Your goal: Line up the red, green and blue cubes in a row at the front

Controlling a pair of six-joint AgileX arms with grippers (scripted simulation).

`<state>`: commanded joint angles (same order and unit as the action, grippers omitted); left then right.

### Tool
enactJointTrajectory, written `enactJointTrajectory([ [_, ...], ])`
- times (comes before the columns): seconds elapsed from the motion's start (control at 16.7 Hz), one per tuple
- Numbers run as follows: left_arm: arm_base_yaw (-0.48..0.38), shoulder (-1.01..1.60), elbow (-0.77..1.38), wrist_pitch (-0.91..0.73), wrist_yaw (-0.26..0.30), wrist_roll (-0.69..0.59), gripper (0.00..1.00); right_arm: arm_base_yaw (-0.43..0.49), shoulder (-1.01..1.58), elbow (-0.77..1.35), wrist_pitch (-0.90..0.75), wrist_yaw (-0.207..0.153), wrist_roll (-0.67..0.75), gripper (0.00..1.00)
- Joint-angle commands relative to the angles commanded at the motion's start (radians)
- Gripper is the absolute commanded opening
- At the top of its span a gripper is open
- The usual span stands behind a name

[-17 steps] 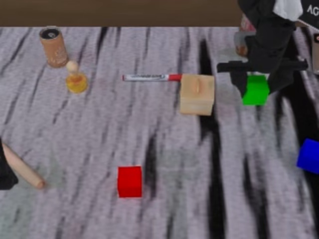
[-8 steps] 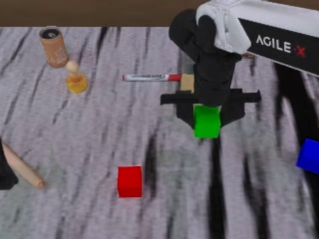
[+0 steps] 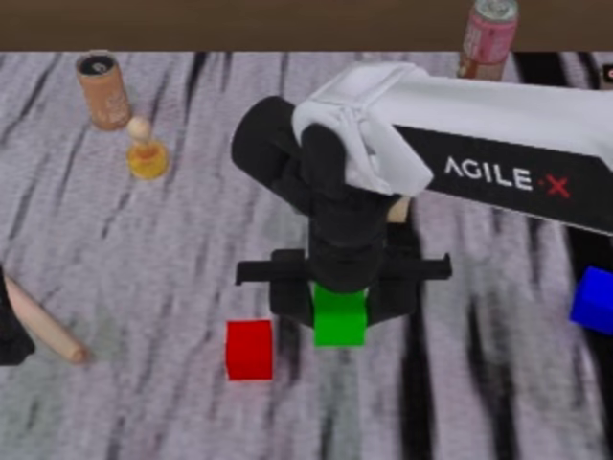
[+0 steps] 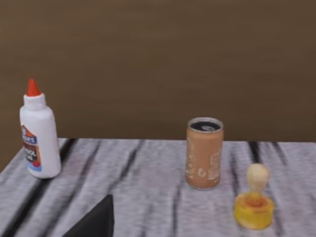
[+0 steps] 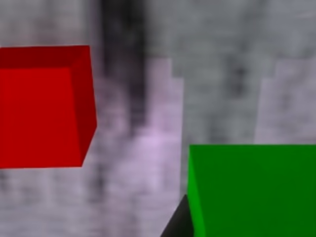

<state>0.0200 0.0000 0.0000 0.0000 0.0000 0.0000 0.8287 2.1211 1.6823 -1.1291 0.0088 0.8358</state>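
Nearest the front edge of the grey-streaked surface (image 3: 144,412) sits the red cube (image 3: 249,350), alone and untouched. Just to its right, with a narrow strip of surface between them, is the green cube (image 3: 340,315), clamped in the right end effector (image 3: 342,309), whose black fingers close on its sides. The right wrist view shows that gap clearly: there the red cube (image 5: 42,106) and green cube (image 5: 254,190) fill the picture, apart and not touching; it cannot be told whether the green one rests on the surface or hangs just above it. The top view alone shows the blue cube (image 3: 594,300), well apart at the right edge, farther right than the other two and slightly farther back.

At the left edge of the top view lies a wooden rolling pin (image 3: 43,326), tilted, with the dark shape of the left end effector (image 3: 11,340) beside it; whether its fingers are open or closed cannot be told.

The white and black right arm (image 3: 479,144) reaches in from the right and covers the middle of the surface; a sliver of a tan block (image 3: 400,208) peeks out beneath it.

Farther back on the left stand a yellow stamp with a wooden knob (image 3: 146,153) and, behind it, a brown can (image 3: 103,89). The left wrist view shows both again, plus a white glue bottle (image 4: 38,136) with a red cap that the top view does not show. At the back right stands a pink can (image 3: 487,38).
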Motion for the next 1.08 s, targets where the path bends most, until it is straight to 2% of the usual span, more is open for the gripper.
enactJointTrajectory([
  [0.3,0.000,0.000,0.000,0.000,0.000,0.000,1.00,-0.002,0.010,-0.010,0.015,-0.001,-0.001,0.00],
  [0.66,0.000,0.000,0.000,0.000,0.000,0.000,1.00,0.001,0.079,-0.133,0.217,0.000,0.002,0.00],
  [0.96,0.000,0.000,0.000,0.000,0.000,0.000,1.00,0.002,0.089,-0.148,0.237,0.001,0.003,0.00],
  [1.08,0.000,0.000,0.000,0.000,0.000,0.000,1.00,0.002,0.089,-0.148,0.237,0.001,0.003,0.15],
])
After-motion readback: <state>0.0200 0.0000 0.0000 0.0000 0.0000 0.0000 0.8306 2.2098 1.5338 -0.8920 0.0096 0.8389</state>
